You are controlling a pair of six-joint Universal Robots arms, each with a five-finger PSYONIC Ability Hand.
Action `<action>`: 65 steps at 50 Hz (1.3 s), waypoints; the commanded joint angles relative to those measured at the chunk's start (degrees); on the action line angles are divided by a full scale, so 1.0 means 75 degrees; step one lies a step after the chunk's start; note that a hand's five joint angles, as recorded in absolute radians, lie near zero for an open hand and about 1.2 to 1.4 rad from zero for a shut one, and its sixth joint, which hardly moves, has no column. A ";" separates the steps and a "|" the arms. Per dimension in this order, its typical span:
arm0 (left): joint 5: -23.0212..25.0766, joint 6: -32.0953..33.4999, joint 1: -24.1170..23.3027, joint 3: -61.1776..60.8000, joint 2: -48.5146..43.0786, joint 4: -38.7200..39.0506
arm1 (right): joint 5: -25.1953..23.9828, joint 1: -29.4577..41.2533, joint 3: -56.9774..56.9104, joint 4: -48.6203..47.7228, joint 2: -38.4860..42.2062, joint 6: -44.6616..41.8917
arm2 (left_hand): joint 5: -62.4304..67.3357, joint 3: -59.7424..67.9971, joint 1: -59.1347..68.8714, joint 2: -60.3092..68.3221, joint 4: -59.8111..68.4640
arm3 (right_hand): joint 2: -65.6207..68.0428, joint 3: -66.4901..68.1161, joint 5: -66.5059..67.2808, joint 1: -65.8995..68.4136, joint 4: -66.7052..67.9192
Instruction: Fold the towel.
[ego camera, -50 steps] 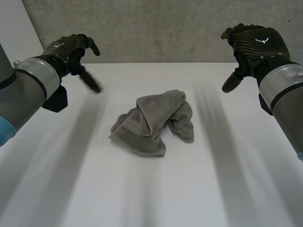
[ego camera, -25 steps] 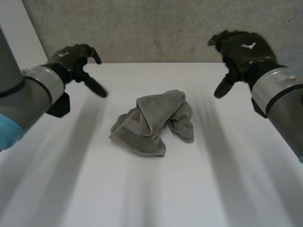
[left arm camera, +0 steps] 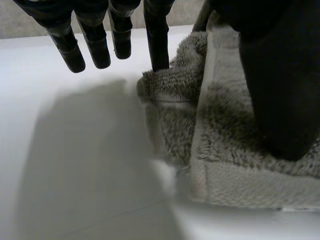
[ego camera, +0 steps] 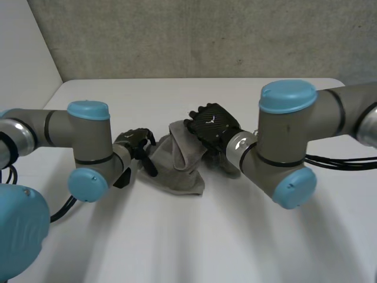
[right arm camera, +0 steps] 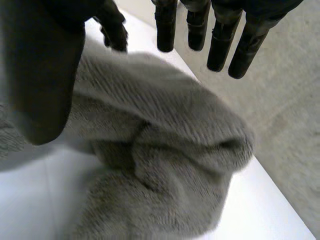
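Both arms have swung down and inward from where they hung raised at either side a second ago. The left robot hand (ego camera: 134, 143) is now at the towel's (ego camera: 179, 168) left edge and the right robot hand (ego camera: 213, 124) is over its far right folds.

The towel is grey terry, thick-looped with a flat woven hem band. It lies in a rumpled heap mid-table, its rounded folds piled on one another. In the left wrist view the fingers (left arm camera: 96, 46) are straight and spread, with one tip at a bunched hem of the towel (left arm camera: 225, 165) and the thumb set apart over the pile. In the right wrist view the fingers (right arm camera: 220, 45) are also straight and apart from the thumb, above a plump rolled fold (right arm camera: 165, 165). Neither hand is closed on cloth.

Smooth white table (ego camera: 177, 242) stretches wide on the towel's near side. A rough concrete wall (ego camera: 194, 35) stands behind the far edge.
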 commanded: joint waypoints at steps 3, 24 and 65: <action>0.0001 0.0001 -0.0050 0.0226 -0.0220 -0.0014 | 0.0514 0.0012 -0.0219 -0.0234 0.0236 0.0096 | 0.1024 0.0867 0.0882 0.0913 0.0847 | 0.1701 0.1720 0.1662 0.1693 0.1706; 0.0118 0.0000 -0.0460 -0.0162 0.1255 -0.0014 | 0.1218 -0.0315 0.0121 -0.0504 -0.0863 0.1278 | 0.8916 0.8759 0.8774 0.8804 0.8739 | 0.8444 0.8463 0.8405 0.8436 0.8449; 0.1970 0.3256 0.1051 -0.5703 0.4374 0.0736 | -0.0130 -0.1710 0.3296 0.1571 -0.2856 -0.0033 | -0.0052 -0.0209 -0.0194 -0.0164 -0.0230 | 0.2132 0.2152 0.2093 0.2125 0.2138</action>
